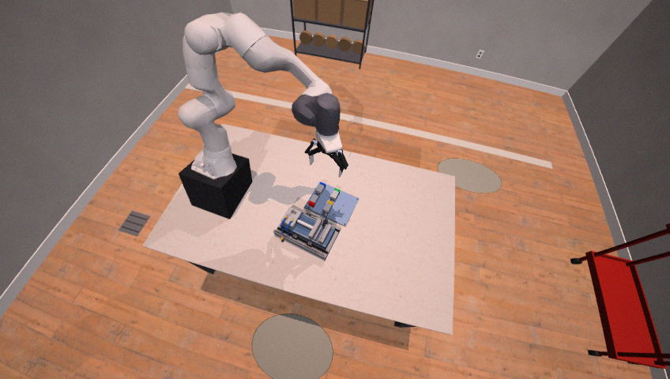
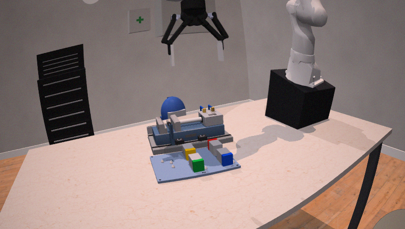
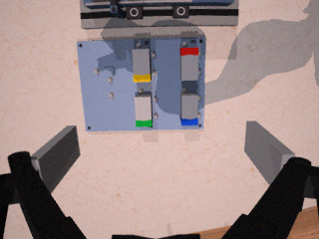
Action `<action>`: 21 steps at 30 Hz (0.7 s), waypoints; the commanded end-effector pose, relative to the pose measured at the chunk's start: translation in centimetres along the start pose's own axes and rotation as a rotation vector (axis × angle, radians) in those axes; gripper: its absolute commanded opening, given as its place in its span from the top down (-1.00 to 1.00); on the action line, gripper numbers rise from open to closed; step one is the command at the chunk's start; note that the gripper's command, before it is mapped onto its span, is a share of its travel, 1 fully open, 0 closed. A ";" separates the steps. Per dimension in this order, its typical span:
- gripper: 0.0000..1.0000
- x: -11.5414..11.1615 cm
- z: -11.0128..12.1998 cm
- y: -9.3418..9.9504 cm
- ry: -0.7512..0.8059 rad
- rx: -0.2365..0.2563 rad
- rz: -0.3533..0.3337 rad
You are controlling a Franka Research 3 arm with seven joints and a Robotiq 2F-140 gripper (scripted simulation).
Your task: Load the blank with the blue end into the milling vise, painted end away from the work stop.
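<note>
Hanging in the air above the table point(image 1: 399, 244) point(image 2: 99, 181) point(image 3: 174, 199), the gripper point(image 1: 325, 167) point(image 2: 196, 60) point(image 3: 160, 138) has its fingers spread wide, with nothing between them. From where I stand, the loading itself looks untouched. The blue-ended blank point(image 1: 320, 189) point(image 2: 226, 156) point(image 3: 189, 107) sits on the infeed plate point(image 1: 348, 201) point(image 2: 167, 174) point(image 3: 100, 112), its painted end facing away from the milling vise point(image 1: 307, 230) point(image 2: 188, 131) point(image 3: 159, 20). The red-ended blank point(image 1: 314, 200) point(image 2: 215, 146) point(image 3: 189, 66) is in line with it, nearer the vise; the yellow-ended blank point(image 1: 328, 205) point(image 2: 189, 150) point(image 3: 142, 64) and the green-ended blank point(image 1: 335, 193) point(image 2: 196, 162) point(image 3: 144, 109) make the neighbouring row. I see no blank between the jaws. So everything remains, I'd say: pick up the blue one, carry it over, lower it flat onto the bars, then get it snug to fixed jaw and work stop. Its paint now points toward the stop's side, so it needs about a half turn. The other three already seem placed as they should finish, provided the fingers don't knock them.
</note>
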State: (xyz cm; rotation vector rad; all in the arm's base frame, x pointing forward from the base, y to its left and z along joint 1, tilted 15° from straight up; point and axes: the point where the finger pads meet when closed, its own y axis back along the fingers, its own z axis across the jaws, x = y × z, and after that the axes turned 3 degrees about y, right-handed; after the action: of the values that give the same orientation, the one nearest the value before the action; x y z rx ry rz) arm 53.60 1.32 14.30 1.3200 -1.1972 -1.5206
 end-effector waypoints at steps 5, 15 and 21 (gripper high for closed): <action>-1.00 -0.2 -0.1 -0.3 0.184 0.002 -0.002; -1.00 -0.3 -0.1 -0.3 0.230 0.002 -0.002; -1.00 -0.2 -0.1 -0.3 0.222 0.001 -0.001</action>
State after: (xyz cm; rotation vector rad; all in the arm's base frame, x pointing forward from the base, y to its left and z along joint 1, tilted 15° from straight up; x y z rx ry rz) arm 53.70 1.60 14.09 1.4260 -1.0794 -1.3622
